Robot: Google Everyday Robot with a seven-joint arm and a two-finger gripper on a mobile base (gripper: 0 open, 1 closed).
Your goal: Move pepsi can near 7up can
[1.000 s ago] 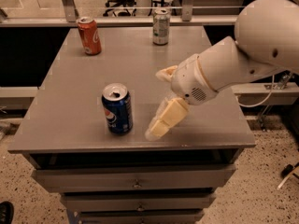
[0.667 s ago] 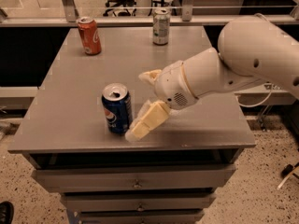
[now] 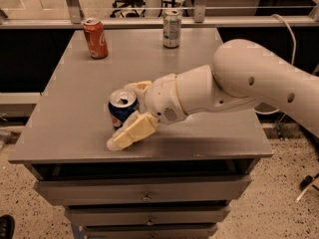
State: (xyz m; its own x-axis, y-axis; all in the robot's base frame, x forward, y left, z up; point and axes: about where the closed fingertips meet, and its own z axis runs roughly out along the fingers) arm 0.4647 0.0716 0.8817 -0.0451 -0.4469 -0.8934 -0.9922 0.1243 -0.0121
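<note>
The pepsi can (image 3: 118, 114), dark blue with a silver top, stands upright on the grey table (image 3: 70, 98) near its front left. My gripper (image 3: 123, 115) reaches in from the right and is open around the can. One cream finger (image 3: 133, 132) lies along the can's front side and the other finger (image 3: 138, 86) shows behind it. The can's lower right side is hidden by the front finger. The 7up can (image 3: 172, 29), pale silver-green, stands upright at the table's back edge, right of centre and well away from the gripper.
An orange-red can (image 3: 95, 38) stands at the table's back left. My white arm (image 3: 249, 83) spans the right half of the table. The table is a drawer cabinet; a window rail (image 3: 149, 20) runs behind its back edge.
My gripper has moved left across the table, from right of the pepsi can to around it. The cans have not moved.
</note>
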